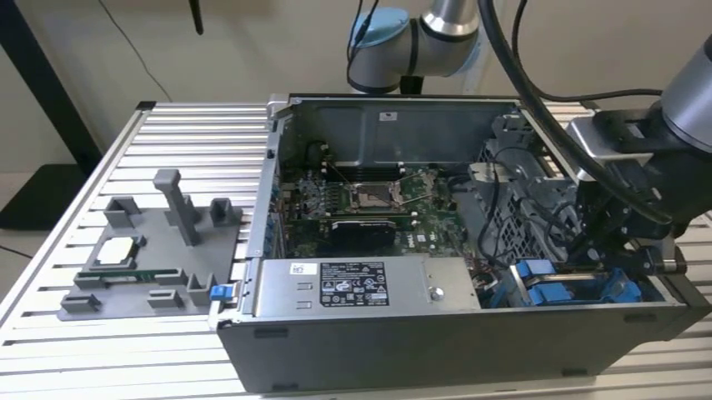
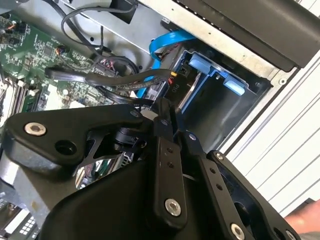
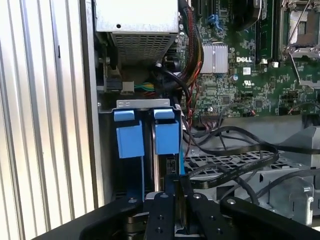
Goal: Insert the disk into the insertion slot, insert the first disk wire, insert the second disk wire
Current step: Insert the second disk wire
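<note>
One disk [image 3: 167, 150] in the insertion slot [image 3: 131, 172], fingers [image 3: 172, 192] closed on nothing visible.

From here I get even, soft indoor light across the open computer case [image 1: 445, 250], with no hard shadows on the ribbed table [image 1: 167, 350]. Deep inside the case, near the motherboard [image 1: 368, 200], it turns dim. In both wrist views the black gripper [image 2: 165, 115] links closest to the lens look soft and dark, slightly blurred
</note>
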Robot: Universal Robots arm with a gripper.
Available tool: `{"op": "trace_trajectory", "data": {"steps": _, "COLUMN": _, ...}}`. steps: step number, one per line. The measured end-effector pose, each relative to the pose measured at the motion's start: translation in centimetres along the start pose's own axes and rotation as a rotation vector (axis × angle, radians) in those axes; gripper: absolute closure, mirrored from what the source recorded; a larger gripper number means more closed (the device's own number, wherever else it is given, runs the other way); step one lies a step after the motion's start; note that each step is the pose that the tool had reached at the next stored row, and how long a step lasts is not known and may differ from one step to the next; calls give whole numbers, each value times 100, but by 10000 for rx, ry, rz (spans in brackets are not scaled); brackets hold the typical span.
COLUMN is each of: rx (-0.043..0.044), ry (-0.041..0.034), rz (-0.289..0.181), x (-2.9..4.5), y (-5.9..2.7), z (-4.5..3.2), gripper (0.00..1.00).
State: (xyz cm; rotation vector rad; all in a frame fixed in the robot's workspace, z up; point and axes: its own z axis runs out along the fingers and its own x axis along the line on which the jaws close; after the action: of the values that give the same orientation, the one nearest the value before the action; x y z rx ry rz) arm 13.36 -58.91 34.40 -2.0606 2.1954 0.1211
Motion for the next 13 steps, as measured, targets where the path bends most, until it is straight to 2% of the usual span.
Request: {"op": "trace_trajectory", "data": {"steps": 13, "rx": 10, "ry": -2, "rz": 11, "x": 1, "y": -10, "z": 24, "gripper": 100}}
